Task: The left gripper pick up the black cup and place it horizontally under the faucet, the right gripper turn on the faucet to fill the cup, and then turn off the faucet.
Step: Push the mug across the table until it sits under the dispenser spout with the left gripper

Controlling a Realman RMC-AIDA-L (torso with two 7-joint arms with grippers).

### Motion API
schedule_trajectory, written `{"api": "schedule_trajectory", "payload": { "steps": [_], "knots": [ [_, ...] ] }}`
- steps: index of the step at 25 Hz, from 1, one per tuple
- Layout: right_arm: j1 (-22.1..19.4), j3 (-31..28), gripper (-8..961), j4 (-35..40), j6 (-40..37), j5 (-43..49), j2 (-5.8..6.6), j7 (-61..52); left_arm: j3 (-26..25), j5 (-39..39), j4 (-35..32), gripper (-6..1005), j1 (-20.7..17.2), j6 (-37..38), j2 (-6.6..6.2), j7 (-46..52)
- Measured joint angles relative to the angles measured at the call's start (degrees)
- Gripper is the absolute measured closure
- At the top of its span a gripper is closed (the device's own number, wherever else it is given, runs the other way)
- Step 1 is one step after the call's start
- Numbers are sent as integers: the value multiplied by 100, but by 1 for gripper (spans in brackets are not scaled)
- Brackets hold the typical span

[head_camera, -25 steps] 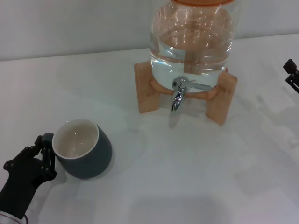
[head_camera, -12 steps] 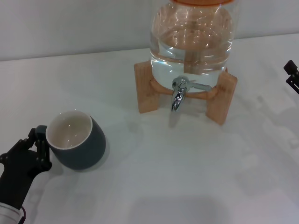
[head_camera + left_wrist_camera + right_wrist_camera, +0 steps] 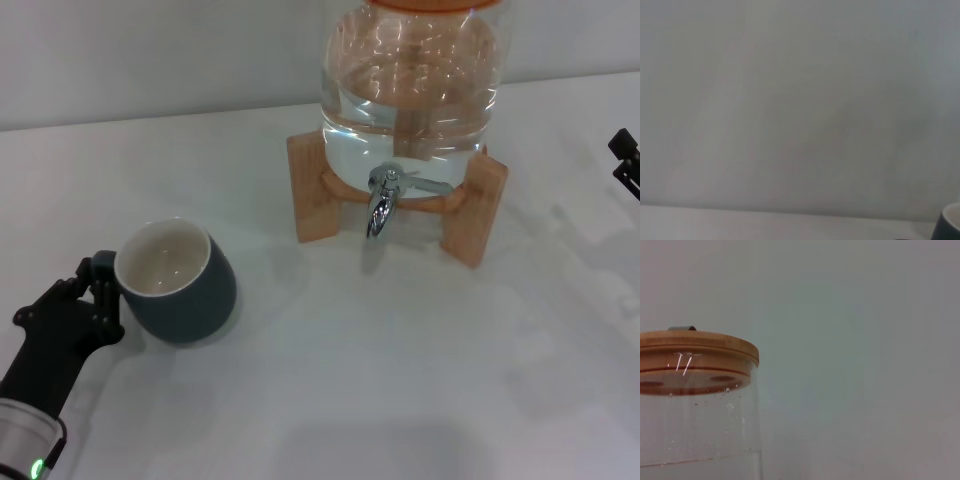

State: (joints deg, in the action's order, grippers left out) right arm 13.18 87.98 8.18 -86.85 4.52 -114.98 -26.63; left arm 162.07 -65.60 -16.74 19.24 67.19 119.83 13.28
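- On the white table point(image 3: 420, 380): a large clear glass water jar point(image 3: 410, 80) with a wooden lid point(image 3: 695, 347), seated on a light wooden stand point(image 3: 312, 190) at the far middle, water filling the lower part.
- Near the left front, well apart from the jar: the squat dark slate-grey ceramic cup point(image 3: 178, 282) with cream-white inside, mouth upward and tipped slightly toward the camera; only a sliver of it visible in the left wrist view point(image 3: 949, 226).
- Touching the cup's left side, at the handle: the matte black left gripper point(image 3: 92, 292) with slim jointed fingers, apparently closed on the handle, though the exact hold is hidden behind the rim.
- At the far right edge, well away from the jar: the blocky black right gripper point(image 3: 625, 160), idle; cannot tell how the jaws stand.
- Under the jar's front, between the stand's legs: the small shiny chrome faucet point(image 3: 380, 205), spout pointing down, thin lever out to the side.
- Likely trouble ahead: a hold on the small handle alone could let the cup swing or slip during the carry; a cup stopped short of the spout would send water onto the table.
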Motion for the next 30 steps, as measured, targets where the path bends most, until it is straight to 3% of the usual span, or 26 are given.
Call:
{"api": "schedule_trajectory", "payload": {
  "steps": [30],
  "knots": [
    [27, 0, 82, 0, 72, 10, -7, 2, 70, 367, 22, 861, 549, -466, -9, -40]
  ]
}}
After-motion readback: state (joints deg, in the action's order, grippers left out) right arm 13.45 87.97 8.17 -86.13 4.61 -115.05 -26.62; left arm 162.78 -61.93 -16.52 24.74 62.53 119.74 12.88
